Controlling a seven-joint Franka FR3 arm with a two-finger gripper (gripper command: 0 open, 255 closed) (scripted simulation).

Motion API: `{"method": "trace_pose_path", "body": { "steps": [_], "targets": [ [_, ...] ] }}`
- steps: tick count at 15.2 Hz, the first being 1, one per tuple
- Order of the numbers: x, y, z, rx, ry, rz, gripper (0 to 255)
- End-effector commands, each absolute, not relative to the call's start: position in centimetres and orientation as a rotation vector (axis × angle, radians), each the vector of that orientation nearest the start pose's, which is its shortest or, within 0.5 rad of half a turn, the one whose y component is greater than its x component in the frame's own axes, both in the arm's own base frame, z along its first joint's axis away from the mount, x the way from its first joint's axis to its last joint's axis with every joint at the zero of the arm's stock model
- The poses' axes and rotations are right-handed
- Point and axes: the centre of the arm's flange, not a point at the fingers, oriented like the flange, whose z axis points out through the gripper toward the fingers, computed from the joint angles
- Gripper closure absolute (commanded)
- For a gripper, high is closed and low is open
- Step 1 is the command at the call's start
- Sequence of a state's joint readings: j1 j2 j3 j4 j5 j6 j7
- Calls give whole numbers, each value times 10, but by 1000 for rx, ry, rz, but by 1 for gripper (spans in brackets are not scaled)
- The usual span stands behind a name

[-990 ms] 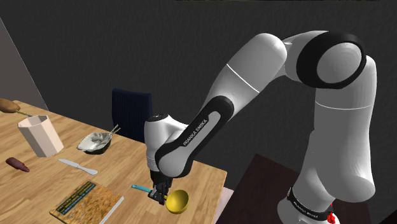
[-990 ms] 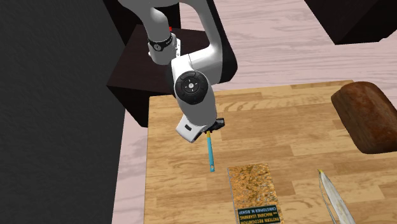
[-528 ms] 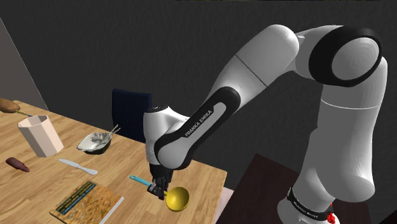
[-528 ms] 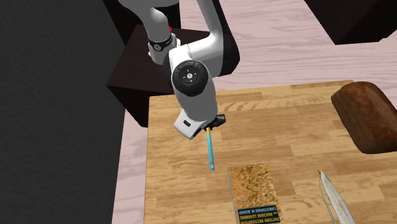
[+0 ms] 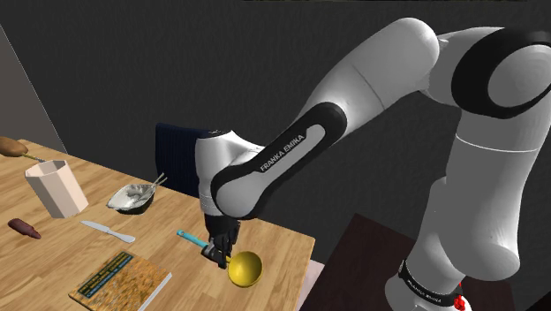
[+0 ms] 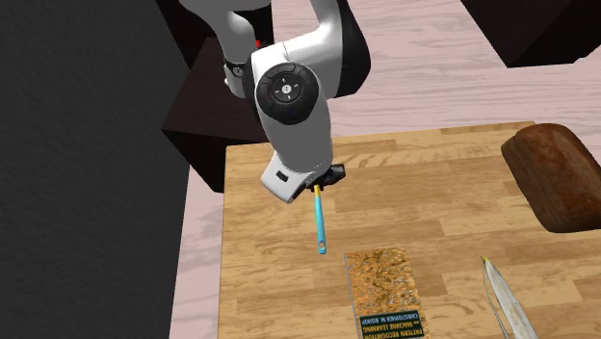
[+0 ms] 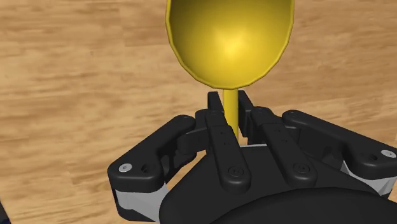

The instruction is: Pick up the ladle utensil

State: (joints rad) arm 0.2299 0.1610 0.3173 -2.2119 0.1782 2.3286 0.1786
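Black tool [image 7: 233,116] tight around the yellow ladle [image 7: 230,39] stem, over wooden table [image 7: 70,95].

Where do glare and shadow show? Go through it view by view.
Wrist view: a soft bright highlight sits in the yellow bowl of the ladle; the black hand clasping its stem shows a faint grey sheen. Shoulder view: the wall is dim and the white arm is smoothly shaded. Second exterior view: the wooden table is evenly lit.
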Motion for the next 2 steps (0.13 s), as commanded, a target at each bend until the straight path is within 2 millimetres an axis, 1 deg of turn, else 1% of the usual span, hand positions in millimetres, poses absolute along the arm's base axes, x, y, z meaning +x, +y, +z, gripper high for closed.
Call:
{"method": "trace_pose_path", "body": {
  "steps": [1, 2],
  "targets": [
    [462, 283, 314, -2965, -358, 150, 255],
    [462, 283, 314, -2965, -358, 150, 255]
  ]
}}
